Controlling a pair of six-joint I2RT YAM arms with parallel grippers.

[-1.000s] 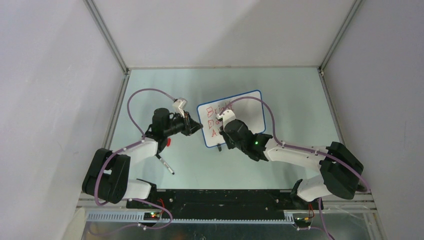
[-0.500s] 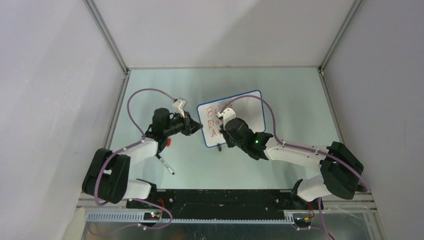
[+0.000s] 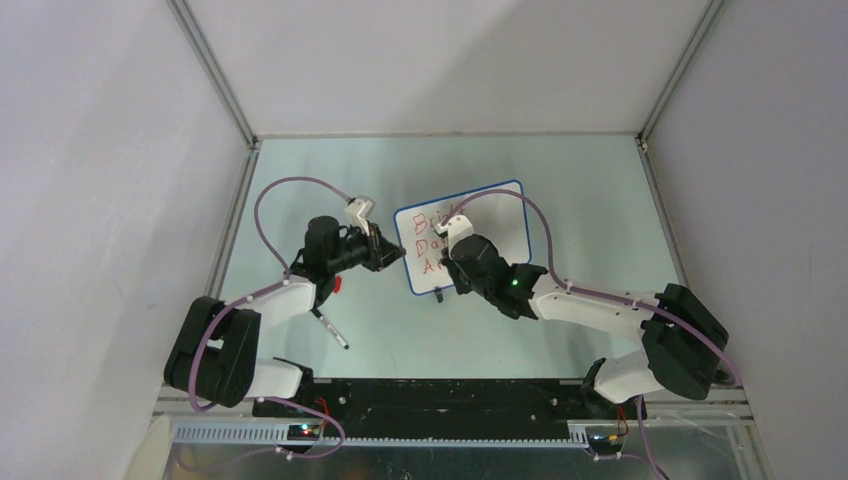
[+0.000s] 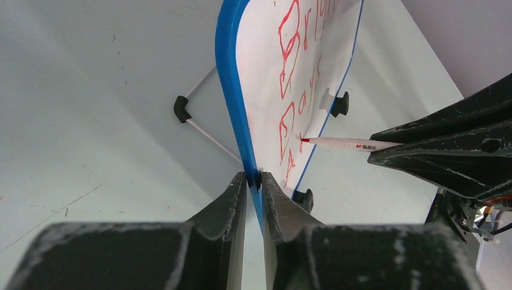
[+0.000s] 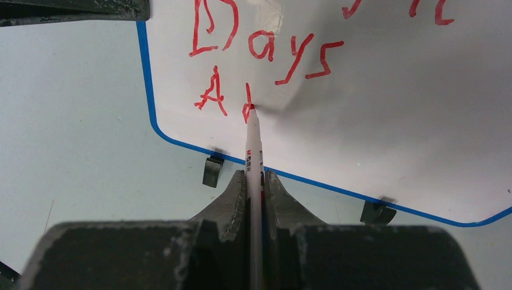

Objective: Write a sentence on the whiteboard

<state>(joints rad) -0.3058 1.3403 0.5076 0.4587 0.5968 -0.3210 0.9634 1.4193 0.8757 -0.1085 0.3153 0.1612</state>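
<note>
Your left end effector (image 4: 253,178) clamps the blue edge of the whiteboard (image 5: 392,121), steadying it on the surface (image 3: 590,190). Your right end effector (image 5: 255,181) grips the marker (image 5: 253,145), its tip touching the third line of the sentence (image 5: 265,54).

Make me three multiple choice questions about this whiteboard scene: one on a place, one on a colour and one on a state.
1. Where on the whiteboard is the tip of the marker?
A) on the top line
B) on the third line, right of the "A"
C) at the right-hand corner

2. What colour is the writing?
A) blue
B) black
C) red

3. What is the left tool doing?
A) shut on the whiteboard's edge
B) hanging open
C) holding a cap

Key: B, the right wrist view shows the tip just right of the "A"; C, every letter is red; A, it clamps the blue edge.
</note>
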